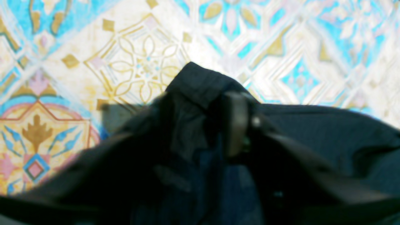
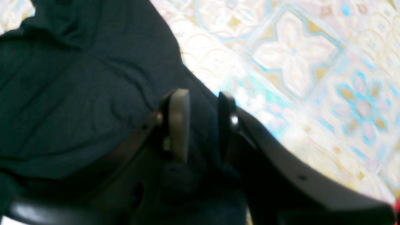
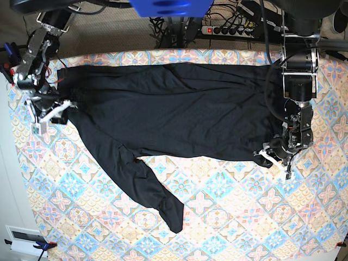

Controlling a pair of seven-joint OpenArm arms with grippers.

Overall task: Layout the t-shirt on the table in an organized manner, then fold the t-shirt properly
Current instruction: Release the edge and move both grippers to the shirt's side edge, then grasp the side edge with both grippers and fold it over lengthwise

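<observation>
The black t-shirt (image 3: 174, 109) lies spread across the far half of the patterned table (image 3: 228, 217), pulled long from side to side, with one long sleeve (image 3: 147, 185) trailing toward the front. My left gripper (image 3: 273, 156) is at its right end, closing on a raised fold of the black cloth (image 1: 200, 84); one finger (image 1: 236, 122) shows and the other is hidden under fabric. My right gripper (image 3: 53, 113) is at the cloth's left end. Its two fingers (image 2: 178, 125) stand slightly apart with nothing between them, over the table (image 2: 297, 62).
A power strip (image 3: 228, 30) and cables lie beyond the table's far edge. A blue part (image 3: 171, 6) hangs over the back middle. The table's left edge (image 3: 12, 163) is close to my right arm. Bare tablecloth (image 1: 140, 62) shows past the raised fold.
</observation>
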